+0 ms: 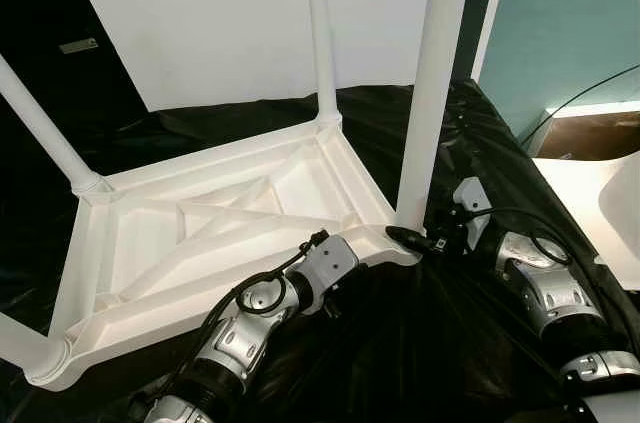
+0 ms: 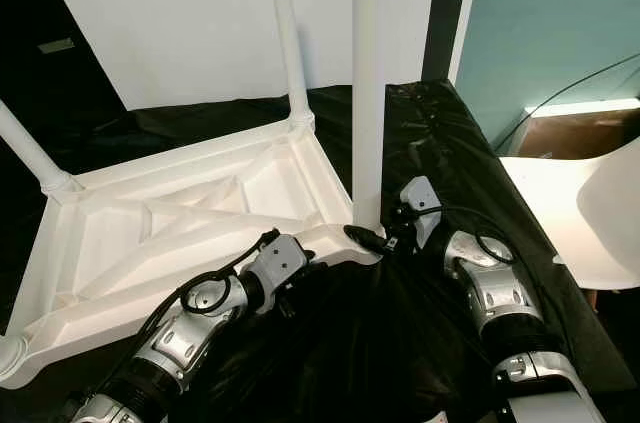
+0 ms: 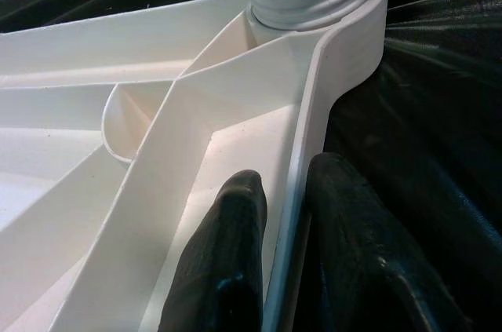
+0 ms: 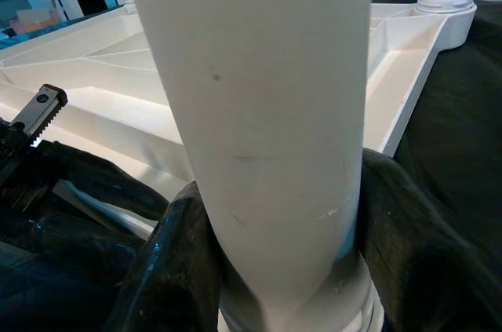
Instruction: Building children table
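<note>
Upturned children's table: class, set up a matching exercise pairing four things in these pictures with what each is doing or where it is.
Things:
1. left end effector
2. right end effector
3. upturned tabletop
4. white chair

States:
A. lies on black sheeting
B. clamps the near table leg at its base
C. stands off to the robot's right
D. pinches the tabletop's rim

Pairs: 1-D, 2-B, 3-A, 4-C
</note>
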`<state>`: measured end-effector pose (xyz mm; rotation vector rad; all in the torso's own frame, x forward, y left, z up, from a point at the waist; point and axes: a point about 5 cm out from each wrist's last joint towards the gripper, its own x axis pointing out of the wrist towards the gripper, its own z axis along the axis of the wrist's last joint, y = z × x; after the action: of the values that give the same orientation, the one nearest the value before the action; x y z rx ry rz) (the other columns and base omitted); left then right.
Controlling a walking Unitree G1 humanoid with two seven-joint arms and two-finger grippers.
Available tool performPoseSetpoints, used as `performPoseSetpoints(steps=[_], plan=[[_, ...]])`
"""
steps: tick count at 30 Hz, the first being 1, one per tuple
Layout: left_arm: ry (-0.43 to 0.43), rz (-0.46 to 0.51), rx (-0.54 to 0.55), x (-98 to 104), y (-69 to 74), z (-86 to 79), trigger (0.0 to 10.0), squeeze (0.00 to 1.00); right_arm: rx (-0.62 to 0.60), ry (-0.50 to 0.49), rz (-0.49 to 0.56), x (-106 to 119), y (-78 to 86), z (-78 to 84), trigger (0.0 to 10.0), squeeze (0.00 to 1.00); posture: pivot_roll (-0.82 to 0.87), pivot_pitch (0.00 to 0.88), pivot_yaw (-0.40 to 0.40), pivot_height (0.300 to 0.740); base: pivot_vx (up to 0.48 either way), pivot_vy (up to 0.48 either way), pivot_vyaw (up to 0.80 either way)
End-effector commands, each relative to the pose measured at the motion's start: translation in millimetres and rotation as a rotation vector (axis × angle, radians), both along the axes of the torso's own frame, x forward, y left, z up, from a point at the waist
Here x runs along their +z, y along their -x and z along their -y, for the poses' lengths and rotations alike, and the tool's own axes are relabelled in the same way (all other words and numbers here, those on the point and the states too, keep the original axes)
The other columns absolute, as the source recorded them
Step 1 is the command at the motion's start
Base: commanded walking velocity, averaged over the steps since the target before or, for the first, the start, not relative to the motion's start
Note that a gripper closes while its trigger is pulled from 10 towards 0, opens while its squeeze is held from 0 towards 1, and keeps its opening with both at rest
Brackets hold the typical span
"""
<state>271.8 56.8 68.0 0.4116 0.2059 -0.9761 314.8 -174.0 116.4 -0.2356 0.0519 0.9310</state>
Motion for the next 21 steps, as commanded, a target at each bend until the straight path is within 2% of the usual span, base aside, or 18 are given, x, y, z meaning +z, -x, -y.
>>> performPoseSetpoints(steps=[1, 2, 3, 4, 5, 6, 7, 10, 11, 12, 14, 21], plan=[[-0.181, -0.220, -0.018, -54, 26.7, -15.6, 10.0, 0.00, 0.019, -0.013, -0.065, -14, 5.0, -9.3, 0.0, 0.00, -0.08, 0.000, 0.045, 0.740, 0.000, 0.000, 0.00], [-0.181, -0.220, -0.018, -54, 26.7, -15.6, 10.0, 0.00, 0.019, -0.013, -0.065, -14, 5.0, -9.3, 0.0, 0.00, -0.08, 0.000, 0.045, 0.740, 0.000, 0.000, 0.00], [-0.180, -0.220, -0.016, -54, 26.3, -15.2, 10.0, 0.00, -0.079, -0.060, -0.036, -15, 3.8, -11.9, 0.0, 0.00, -0.07, 0.000, 0.042, 0.740, 0.000, 0.000, 0.00], [-0.179, -0.219, -0.014, -54, 25.6, -15.1, 10.0, 0.00, -0.258, -0.096, 0.064, -13, 1.2, -12.0, 0.0, 0.00, -0.07, 0.000, 0.043, 0.740, 0.000, 0.000, 0.00], [-0.179, -0.219, -0.014, -54, 25.6, -15.1, 10.0, 0.00, -0.258, -0.096, 0.064, -13, 1.2, -12.0, 0.0, 0.00, -0.07, 0.000, 0.043, 0.740, 0.000, 0.000, 0.00], [-0.178, -0.217, -0.013, -54, 25.1, -15.1, 10.0, 0.00, -0.448, -0.156, 0.161, -9, 1.2, -8.1, 0.0, 0.00, -0.07, 0.000, 0.043, 0.740, 0.000, 0.000, 0.00], [-0.179, -0.216, -0.010, -53, 24.4, -15.6, 10.0, 0.00, -0.517, -0.168, 0.207, -13, 11.5, -14.3, 0.0, 0.00, -0.07, 0.000, 0.044, 0.740, 0.000, 0.000, 0.00], [-0.182, -0.214, -0.010, -53, 23.9, -16.5, 10.0, 0.00, -0.546, -0.178, 0.217, -18, 20.0, -22.3, 0.0, 0.00, -0.07, 0.000, 0.044, 0.740, 0.000, 0.000, 0.00], [-0.188, -0.212, -0.009, -54, 23.6, -18.2, 10.0, 0.00, -0.570, -0.195, 0.201, -21, 25.3, -32.1, 0.0, 0.00, -0.07, 0.000, 0.042, 0.740, 0.000, 0.000, 0.00], [-0.188, -0.212, -0.009, -54, 23.6, -18.2, 10.0, 0.00, -0.570, -0.195, 0.201, -21, 25.3, -32.1, 0.0, 0.00, -0.07, 0.000, 0.042, 0.740, 0.000, 0.000, 0.00], [-0.193, -0.214, -0.006, -54, 23.7, -20.5, 10.0, 0.00, -0.687, -0.238, 0.223, -13, 16.4, -33.6, 0.0, 0.00, -0.07, 0.000, 0.039, 0.740, 0.000, 0.000, 0.00], [-0.192, -0.215, -0.006, -55, 24.4, -19.4, 10.0, 0.00, -0.725, -0.263, 0.234, -8, 16.3, -39.1, 0.0, 0.00, -0.07, 0.000, 0.037, 0.740, 0.000, 0.000, 0.00]])
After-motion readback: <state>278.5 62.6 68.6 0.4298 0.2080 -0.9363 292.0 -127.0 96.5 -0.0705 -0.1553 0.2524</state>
